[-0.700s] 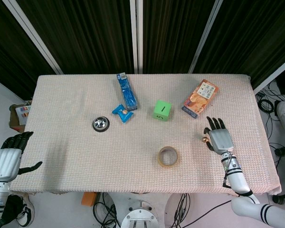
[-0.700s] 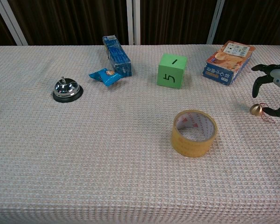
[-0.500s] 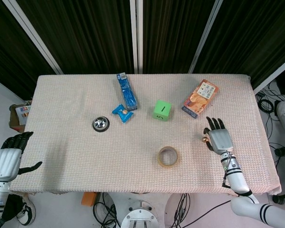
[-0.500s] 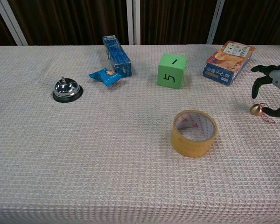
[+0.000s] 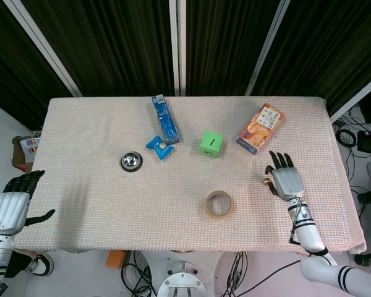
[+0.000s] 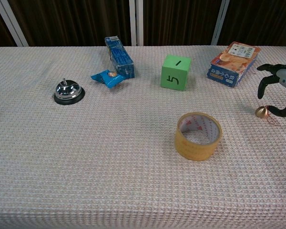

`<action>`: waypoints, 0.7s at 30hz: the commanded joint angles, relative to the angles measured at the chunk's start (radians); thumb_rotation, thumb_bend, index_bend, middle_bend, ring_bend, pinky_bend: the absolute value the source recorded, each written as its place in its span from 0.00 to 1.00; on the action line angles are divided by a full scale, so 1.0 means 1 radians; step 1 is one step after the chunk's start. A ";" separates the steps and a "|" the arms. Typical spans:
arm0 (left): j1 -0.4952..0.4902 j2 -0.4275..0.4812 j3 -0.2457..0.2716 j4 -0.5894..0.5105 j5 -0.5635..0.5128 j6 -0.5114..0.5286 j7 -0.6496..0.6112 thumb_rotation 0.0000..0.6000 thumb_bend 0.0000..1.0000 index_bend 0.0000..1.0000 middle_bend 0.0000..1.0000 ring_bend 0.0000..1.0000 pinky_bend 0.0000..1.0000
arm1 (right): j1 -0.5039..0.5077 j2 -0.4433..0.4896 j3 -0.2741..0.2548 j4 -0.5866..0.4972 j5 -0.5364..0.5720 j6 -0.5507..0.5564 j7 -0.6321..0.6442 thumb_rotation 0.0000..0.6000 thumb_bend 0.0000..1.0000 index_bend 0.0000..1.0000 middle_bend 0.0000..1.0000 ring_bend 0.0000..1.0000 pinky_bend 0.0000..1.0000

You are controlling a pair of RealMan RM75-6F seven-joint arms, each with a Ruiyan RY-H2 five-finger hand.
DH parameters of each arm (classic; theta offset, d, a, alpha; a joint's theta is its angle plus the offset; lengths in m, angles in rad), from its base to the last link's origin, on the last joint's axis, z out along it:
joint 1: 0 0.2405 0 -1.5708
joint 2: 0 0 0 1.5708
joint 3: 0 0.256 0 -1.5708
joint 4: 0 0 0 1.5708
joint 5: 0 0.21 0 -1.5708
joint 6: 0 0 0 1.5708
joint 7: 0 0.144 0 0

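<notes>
1. Right hand [image 5: 284, 178]: hovers over the right part of the table, fingers spread and slightly curled, holding nothing. In the chest view its thumb tip sits just beside the small brass bell; contact cannot be told.
2. Small brass bell [image 6: 261, 112]: round and golden, lying on the cloth at the inner side of the right hand, with a thin reddish loop [image 6: 272, 120] trailing from it.
3. Left hand [image 5: 12, 203]: off the left table edge, fingers apart, thumb out to the side, holding nothing.
4. Tape roll [image 6: 198, 136]: tan, lying flat near the table's middle, red marks on its inner core, unreadable.
5. Green cube [image 6: 175, 72]: front face reads "5", top face bears a single black stroke.
6. Orange-and-blue box [image 6: 232, 57]: lies flat, behind the right hand; print too small to read.
7. Blue carton [image 6: 118, 56]: lies flat, a small blue snack packet [image 6: 107, 77] just beside it.
8. Silver call bell [image 6: 68, 91]: on a black base, left of centre.
9. Table [image 5: 86, 185]: covered by a pinkish waffle-weave cloth.
</notes>
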 commanded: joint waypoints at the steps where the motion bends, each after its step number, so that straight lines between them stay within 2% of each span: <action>1: 0.001 -0.002 0.001 0.004 -0.002 -0.001 -0.002 0.82 0.13 0.11 0.12 0.13 0.18 | 0.001 -0.001 -0.003 0.002 0.002 -0.003 -0.007 1.00 0.31 0.44 0.01 0.00 0.00; 21: 0.000 0.006 0.002 0.013 -0.010 -0.009 -0.024 0.82 0.13 0.11 0.12 0.13 0.18 | 0.006 -0.017 0.002 0.009 0.021 -0.003 -0.027 1.00 0.34 0.49 0.02 0.00 0.00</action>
